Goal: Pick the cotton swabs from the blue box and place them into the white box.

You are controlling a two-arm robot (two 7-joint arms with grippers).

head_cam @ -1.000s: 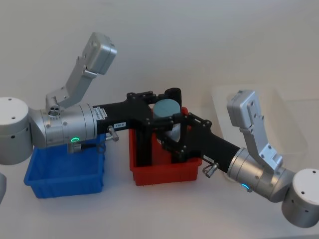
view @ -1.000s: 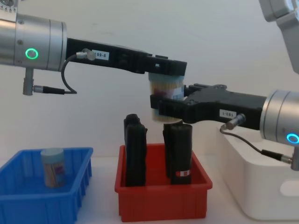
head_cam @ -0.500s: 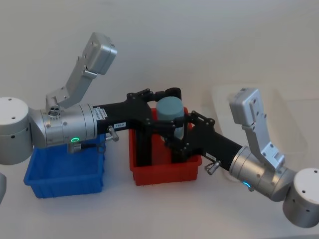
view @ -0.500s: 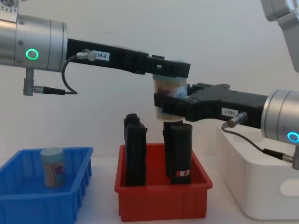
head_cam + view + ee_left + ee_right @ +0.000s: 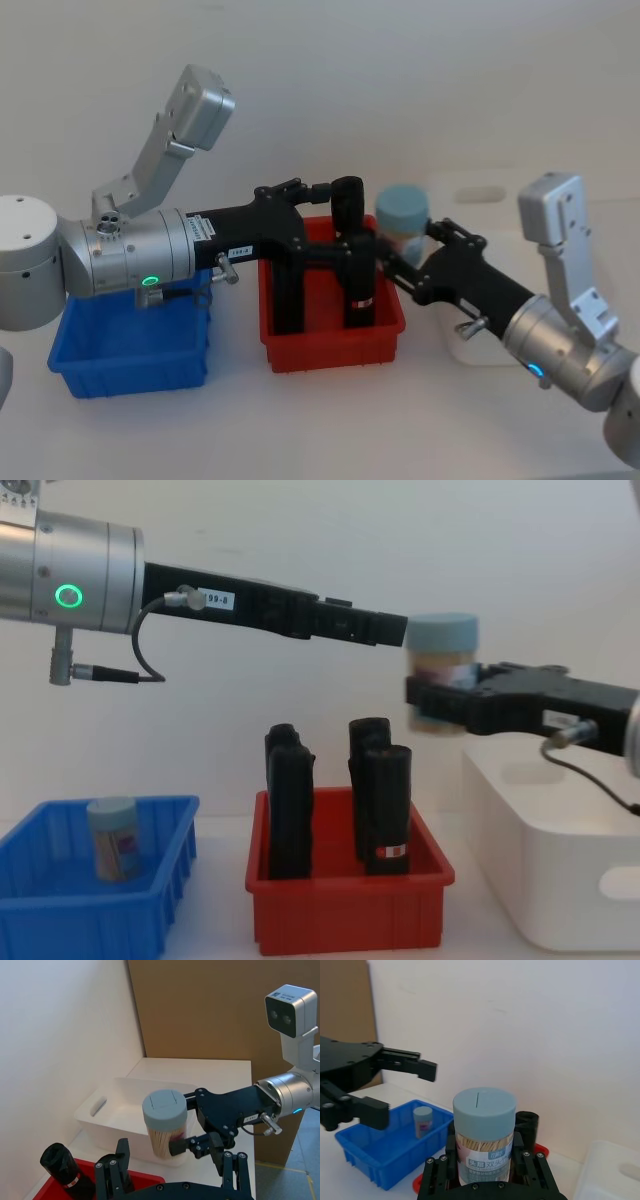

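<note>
Since 1 s ago the R gripper point(image 5: 428, 706) has swung off to the robot's right w/ the cotton swab jar point(image 5: 443, 668), pulling it clear of the L gripper point(image 5: 388, 630), which was at the jar's top back then. R fingers are clamped snug on the jar's lower half, around the label band. The jar sits upright w/ its light blue lid on top. It hangs in the air, well above the gap between the red bin point(image 5: 350, 908) and the white box point(image 5: 545, 880), by the white box's left edge in the chest view. L gripper has stayed put over the red bin, at about lid height. Its 2 black fingers are spread wide w/ nothing between them, as the right wrist view makes plain. Tall black packs point(image 5: 385, 810) stand upright in the red bin, below both grippers and touching neither. A 2nd jar point(image 5: 112, 837) stands upright in the blue box point(image 5: 60, 905), at the far left of the table, well apart from both grippers.
</note>
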